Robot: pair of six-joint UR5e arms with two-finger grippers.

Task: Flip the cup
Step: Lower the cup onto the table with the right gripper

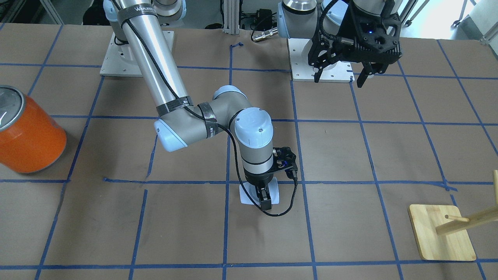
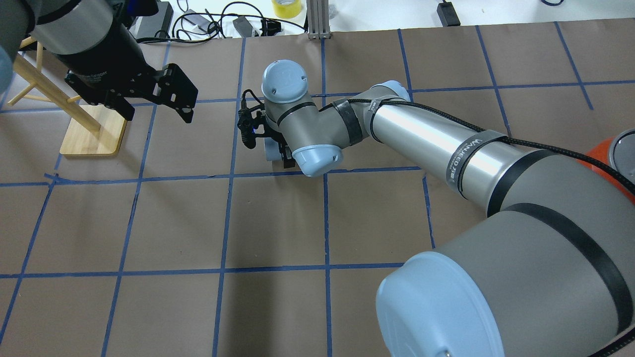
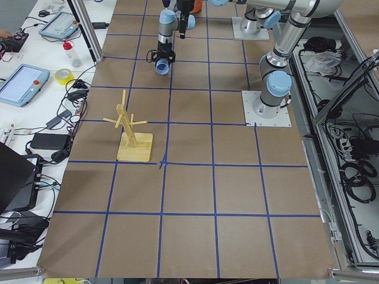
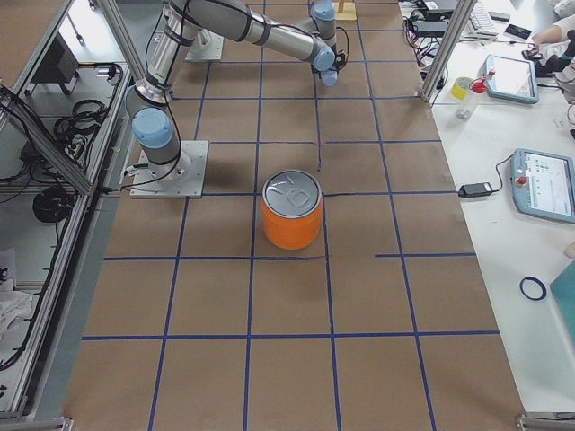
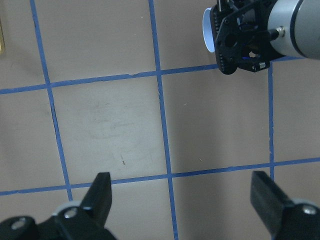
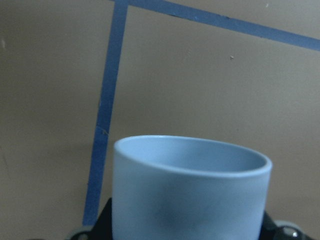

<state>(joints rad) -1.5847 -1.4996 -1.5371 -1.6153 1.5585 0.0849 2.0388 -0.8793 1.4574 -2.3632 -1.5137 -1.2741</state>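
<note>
The cup (image 1: 245,196) is a small pale blue-white tumbler. It lies on its side near the table's middle, mouth toward the left arm's side. It also shows in the right wrist view (image 6: 190,195) and the left wrist view (image 5: 207,30). My right gripper (image 1: 264,200) points down and is shut on the cup's body, low over the table. I cannot tell whether the cup touches the table. My left gripper (image 1: 339,79) is open and empty. It hangs high near its base, apart from the cup, with both fingers spread in the left wrist view (image 5: 185,200).
A large orange can (image 1: 31,136) with a silver top stands far out on the right arm's side. A wooden peg rack (image 1: 441,233) on a square base stands on the left arm's side. Blue tape lines grid the brown table (image 1: 175,233).
</note>
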